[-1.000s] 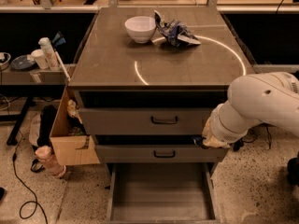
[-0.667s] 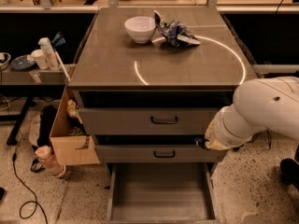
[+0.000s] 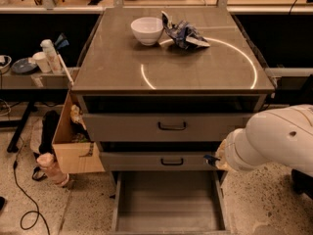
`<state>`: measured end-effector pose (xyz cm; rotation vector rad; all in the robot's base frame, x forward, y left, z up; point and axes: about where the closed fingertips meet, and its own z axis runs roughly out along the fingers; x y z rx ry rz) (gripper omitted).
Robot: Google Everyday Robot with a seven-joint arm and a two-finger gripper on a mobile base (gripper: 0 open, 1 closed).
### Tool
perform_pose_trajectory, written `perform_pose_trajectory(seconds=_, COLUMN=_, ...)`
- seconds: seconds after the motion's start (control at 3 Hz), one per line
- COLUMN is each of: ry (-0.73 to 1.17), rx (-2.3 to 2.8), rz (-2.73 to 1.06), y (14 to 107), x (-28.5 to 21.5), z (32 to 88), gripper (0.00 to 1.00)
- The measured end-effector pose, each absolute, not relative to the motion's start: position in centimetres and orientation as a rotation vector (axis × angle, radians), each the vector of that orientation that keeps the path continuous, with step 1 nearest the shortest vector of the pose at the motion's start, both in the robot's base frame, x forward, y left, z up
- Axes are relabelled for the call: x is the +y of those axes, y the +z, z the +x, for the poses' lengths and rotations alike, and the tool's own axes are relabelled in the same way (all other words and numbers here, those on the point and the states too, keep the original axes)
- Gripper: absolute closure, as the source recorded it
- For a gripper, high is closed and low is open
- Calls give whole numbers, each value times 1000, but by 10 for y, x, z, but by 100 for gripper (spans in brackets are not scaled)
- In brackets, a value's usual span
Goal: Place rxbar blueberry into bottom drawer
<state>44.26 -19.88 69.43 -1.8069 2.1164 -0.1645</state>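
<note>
Filling most of the view: a grey cabinet (image 3: 195, 77) with three drawers, the upper two shut, the bottom drawer (image 3: 168, 199) pulled out toward 6 o'clock and showing a bare floor. At 4 o'clock from the cabinet's middle, a bulky white arm (image 3: 274, 141), pointing toward 9 o'clock. At 8 o'clock, against the cabinet's side, a cardboard box (image 3: 73, 151). On the top, toward 12 o'clock, a white bowl (image 3: 146, 30) with a crumpled chip bag (image 3: 185, 34) just beside it at 3 o'clock.

At the arm's tip, the gripper (image 3: 213, 158), level with the middle drawer's front at its 3 o'clock end, just above the open drawer's back right corner. Cannot tell whether open or clamped. No snack bar to be made out on the top or in the drawer; probably carried at the tip, where a small dark bit pokes out, though cannot tell.

Judged step: bringing the bar over the open drawer. To do it well: swing toward 8 o'clock, clear of the middle drawer's front and handle. Lower between the side walls, well inside the rim. Let go close to the floor, flat, near the middle, so nothing bounces out or catches on the edge.
</note>
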Motion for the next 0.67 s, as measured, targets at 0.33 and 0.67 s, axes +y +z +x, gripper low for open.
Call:
perform_pose_trajectory(seconds=0.33, ry=-67, rx=2112, rz=-1796, y=659, x=-193, z=443, gripper=100)
perform_pose_trajectory(seconds=0.67, ry=43, rx=2104, rz=-1829, y=628, x=-185, z=443, gripper=100)
